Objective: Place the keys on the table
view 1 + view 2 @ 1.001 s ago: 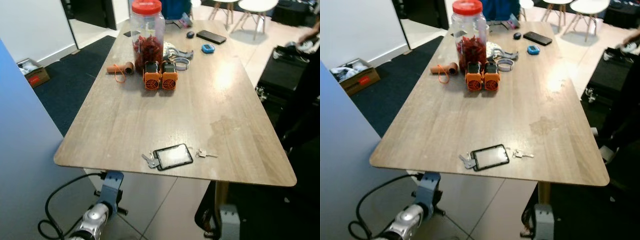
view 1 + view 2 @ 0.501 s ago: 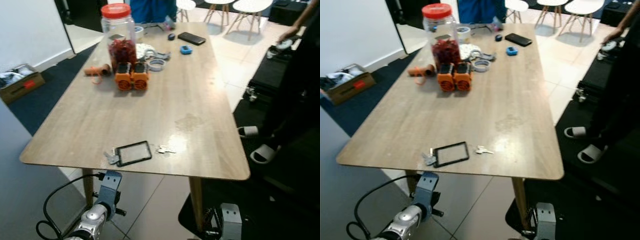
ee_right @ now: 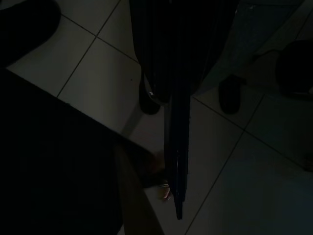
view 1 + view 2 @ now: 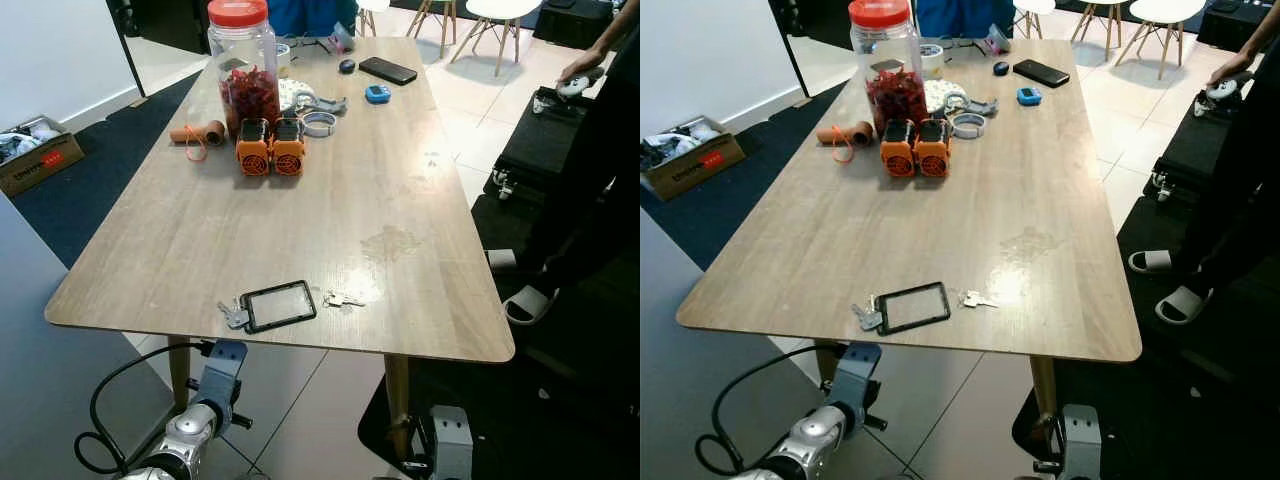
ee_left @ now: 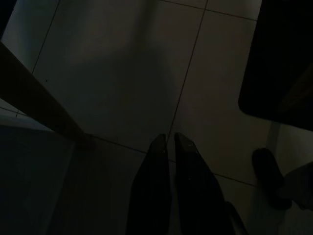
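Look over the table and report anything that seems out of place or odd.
Nothing is spilled or broken. A pale smudge marks the table past the keys, which lie with a black card holder near the front edge. The big jar stands upright.

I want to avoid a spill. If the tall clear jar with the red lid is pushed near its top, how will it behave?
The tall clear plastic jar with the red lid would probably tip rather than slide, being tall and narrow. Roughly half full of red contents, it is likely fairly heavy. The two orange blocks in front may obstruct it.
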You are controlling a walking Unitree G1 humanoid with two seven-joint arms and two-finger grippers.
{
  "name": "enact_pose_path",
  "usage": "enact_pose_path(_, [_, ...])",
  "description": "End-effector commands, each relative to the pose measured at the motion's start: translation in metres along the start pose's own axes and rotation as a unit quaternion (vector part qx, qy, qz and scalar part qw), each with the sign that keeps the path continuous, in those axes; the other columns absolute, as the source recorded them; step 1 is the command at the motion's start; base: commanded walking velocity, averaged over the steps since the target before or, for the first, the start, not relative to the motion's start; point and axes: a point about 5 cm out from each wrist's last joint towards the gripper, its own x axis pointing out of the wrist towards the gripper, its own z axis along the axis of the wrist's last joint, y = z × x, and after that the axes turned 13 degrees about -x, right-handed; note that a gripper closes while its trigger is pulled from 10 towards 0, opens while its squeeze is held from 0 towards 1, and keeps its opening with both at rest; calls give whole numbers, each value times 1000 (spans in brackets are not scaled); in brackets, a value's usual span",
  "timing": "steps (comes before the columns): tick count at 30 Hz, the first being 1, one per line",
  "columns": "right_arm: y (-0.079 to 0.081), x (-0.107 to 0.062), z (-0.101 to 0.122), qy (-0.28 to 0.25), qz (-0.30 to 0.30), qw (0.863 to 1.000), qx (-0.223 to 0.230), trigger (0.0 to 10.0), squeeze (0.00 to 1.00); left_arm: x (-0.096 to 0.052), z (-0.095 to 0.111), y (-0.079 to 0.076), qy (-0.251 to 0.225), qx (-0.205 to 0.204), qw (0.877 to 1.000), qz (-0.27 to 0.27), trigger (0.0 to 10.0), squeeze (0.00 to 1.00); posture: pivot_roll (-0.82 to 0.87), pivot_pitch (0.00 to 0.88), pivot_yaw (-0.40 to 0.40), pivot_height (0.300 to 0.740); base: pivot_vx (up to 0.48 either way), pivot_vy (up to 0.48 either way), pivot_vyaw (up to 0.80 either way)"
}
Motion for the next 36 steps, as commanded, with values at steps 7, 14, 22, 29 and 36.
enact_pose_path(7, [-9, -2, -3, 1, -24, 999, 30, 10000, 0, 0, 6, 5, -9, 15, 1000, 5, 10000, 0, 29, 36, 32, 740, 0, 0, 0])
enact_pose_path(14, [-67, -26, -39, 50, -156, 984, 68, 10000, 0, -1, 1, 2, -8, 15, 1000, 4, 10000, 0, 27, 43, 31, 740, 0, 0, 0])
enact_pose_path(22, [-135, -52, -36, 17, -295, 949, 111, 10000, 0, -1, -1, 1, -5, 16, 1000, 3, 10000, 0, 13, 49, 36, 740, 0, 0, 0])
enact_pose_path(29, [-260, -109, 104, -269, -456, 834, 156, 10000, 0, -1, -2, -1, 0, 22, 1000, -2, 10000, 0, 5, 54, 38, 740, 0, 0, 0])
enact_pose_path(36, [-265, -125, 215, -393, -375, 834, 92, 10000, 0, -1, -6, -2, 13, 35, 999, -8, 10000, 0, 4, 51, 37, 740, 0, 0, 0])
